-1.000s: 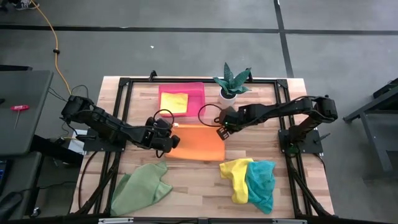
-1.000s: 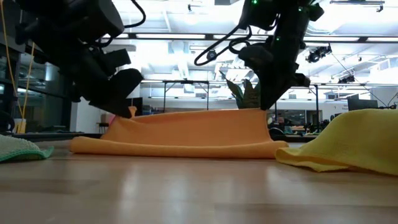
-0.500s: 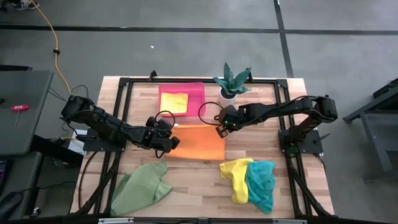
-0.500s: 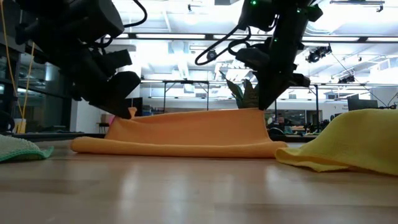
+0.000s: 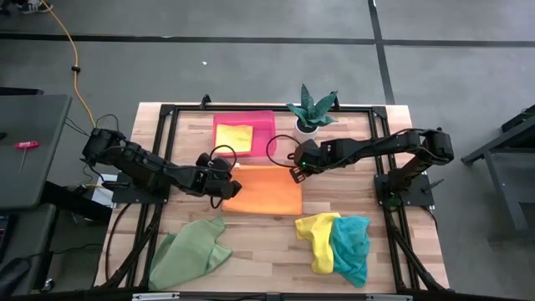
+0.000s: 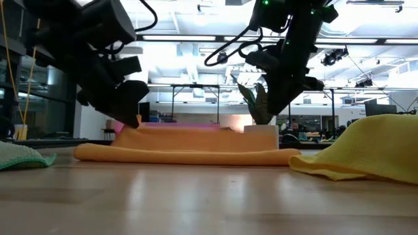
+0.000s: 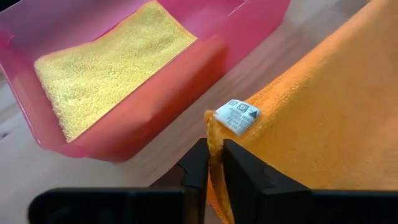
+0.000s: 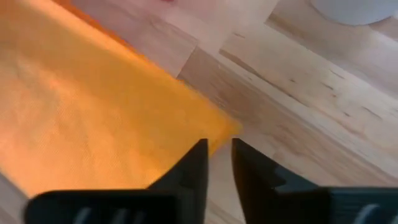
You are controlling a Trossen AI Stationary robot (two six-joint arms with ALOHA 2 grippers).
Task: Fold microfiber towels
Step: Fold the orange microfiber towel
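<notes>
1. High view: the orange towel (image 5: 266, 191) lay flat and doubled over in the middle of the counter (image 5: 267, 255), just in front of the pink tray (image 5: 266, 125), which held a folded yellow towel (image 5: 235, 137). The left pincer (image 5: 227, 182) sat at the orange towel's far left corner, the right pincer (image 5: 296, 174) at its far right corner. A light green towel (image 5: 191, 249) lay crumpled near the front left, and another yellow towel (image 5: 318, 237) lay touching a teal towel (image 5: 351, 245) at the front right. Judged from this, one fold of the orange towel was just being laid down.

2. Low view: the orange towel lay flat, with its left end up at the left pincer. The right pincer hung just above its far edge, holding nothing.

3. Left wrist view: the left pincer's fingers (image 7: 198, 167) were pinching the corner by the white label (image 7: 237, 116), with the tray wall close ahead, leaving little room forward.

4. Right wrist view: the right pincer's fingers (image 8: 194, 163) stood slightly spread, the orange corner lying loose on bare wood beyond their tips. The next move probably called for letting go on the left, then regripping one edge for a second fold, towards the open front of the counter.
</notes>
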